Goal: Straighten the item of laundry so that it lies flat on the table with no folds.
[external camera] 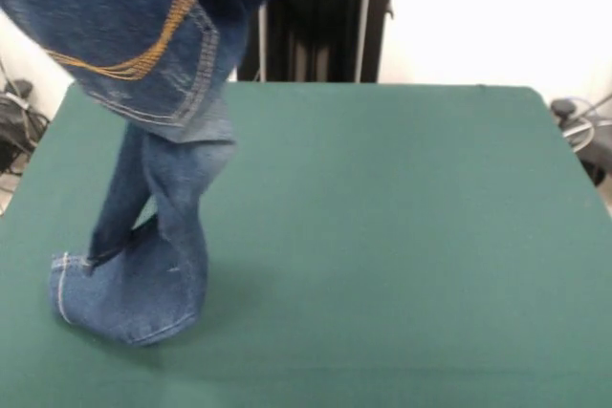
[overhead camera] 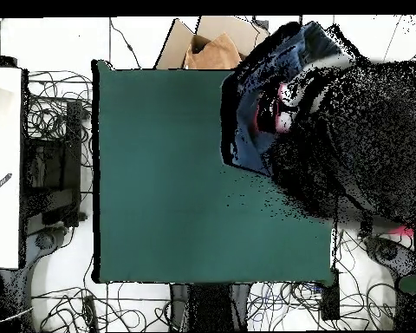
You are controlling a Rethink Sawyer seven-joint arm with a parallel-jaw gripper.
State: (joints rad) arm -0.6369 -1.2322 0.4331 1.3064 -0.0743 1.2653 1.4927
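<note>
Nearest the front camera, at about 8 o'clock on the green counter (external camera: 402, 236), the jeans' (external camera: 153, 265) leg cuffs sit crumpled while everything else hangs twisted upward toward 11 o'clock, seat and pocket lifted high. Soft, floppy denim, light but drapey, so I'd grab the waistband or a cuff. Can't tell what the jaws are doing, they're hidden.

We've got tangled cables (overhead camera: 60, 117) sprawling over the floor beside the green, and brown cardboard boxes (overhead camera: 213, 45) sitting just past its top edge
</note>
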